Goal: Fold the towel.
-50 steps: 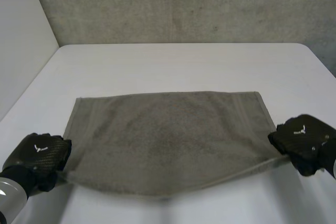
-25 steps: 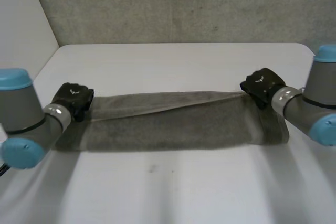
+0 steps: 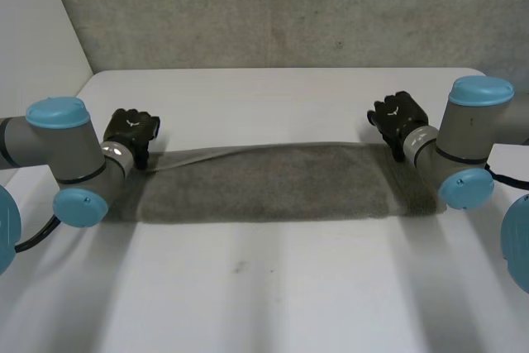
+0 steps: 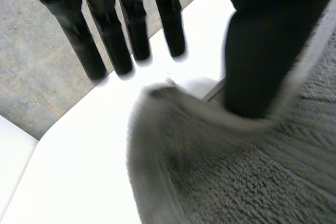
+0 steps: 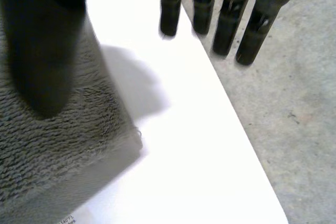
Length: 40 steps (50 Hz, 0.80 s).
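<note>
Towel (image 3: 264, 183) lies doubled over. Left hand (image 3: 132, 133) and right hand (image 3: 398, 118) are slack, fingers straight, with one towel corner beneath each thumb, probably to set the fold down.

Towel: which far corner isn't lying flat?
The corner by the left hand: it humps up; the right hand's corner lies flat.

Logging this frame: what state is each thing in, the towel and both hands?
towel: folded into a long strip, lying flat on the table.
left hand: open, fingers straight, at the towel's far left corner.
right hand: open, fingers straight, at the towel's far right corner.
</note>
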Motion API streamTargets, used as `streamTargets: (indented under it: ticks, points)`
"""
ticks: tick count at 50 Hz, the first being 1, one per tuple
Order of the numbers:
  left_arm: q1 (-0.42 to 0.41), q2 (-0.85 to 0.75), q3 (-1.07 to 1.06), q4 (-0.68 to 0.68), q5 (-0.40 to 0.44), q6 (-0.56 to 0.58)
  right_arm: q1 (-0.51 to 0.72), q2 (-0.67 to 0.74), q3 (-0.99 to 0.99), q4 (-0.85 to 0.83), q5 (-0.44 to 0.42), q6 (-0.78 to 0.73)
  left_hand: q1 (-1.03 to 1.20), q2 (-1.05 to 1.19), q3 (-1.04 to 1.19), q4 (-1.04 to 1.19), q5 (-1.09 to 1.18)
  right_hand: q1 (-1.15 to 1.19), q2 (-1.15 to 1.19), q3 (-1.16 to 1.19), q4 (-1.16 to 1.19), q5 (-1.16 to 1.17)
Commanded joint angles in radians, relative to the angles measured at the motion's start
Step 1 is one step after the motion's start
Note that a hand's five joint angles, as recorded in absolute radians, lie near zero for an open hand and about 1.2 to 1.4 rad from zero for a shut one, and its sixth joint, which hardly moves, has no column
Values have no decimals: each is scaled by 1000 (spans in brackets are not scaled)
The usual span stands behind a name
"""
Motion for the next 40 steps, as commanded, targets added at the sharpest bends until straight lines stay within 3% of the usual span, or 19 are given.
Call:
streamTargets:
  ticks: [1,7,12,17,22,28,40]
  points:
    - [-9,40,-11,2,-2,-56,11,-75,-18,0,42,26,-374,-346,-362,-353,-337,-183,-168,-182,-193,-146]
    - [-7,135,-50,1,-3,-93,7,-200,11,4,45,149,-374,-346,-362,-353,-337,-183,-168,-182,-193,-146]
    - [-4,326,-196,5,-2,-128,-4,-341,113,3,43,257,-374,-346,-362,-353,-337,-183,-168,-182,-193,-146]
    - [-3,478,-342,10,1,-136,-4,-539,370,4,46,290,-374,-346,-362,-353,-337,-183,-168,-182,-193,-146]
    - [-9,578,-474,13,3,-136,-9,-645,584,3,45,290,-374,-346,-362,-353,-337,-183,-168,-182,-193,-146]
    - [-9,649,-634,91,0,-148,-61,-694,806,-14,30,290,-374,-346,-362,-353,-337,-183,-168,-182,-193,-146]
    - [0,650,-758,176,-2,-303,-130,-604,950,-210,-3,287,-374,-346,-362,-353,-337,-23,-8,-23,-34,14]
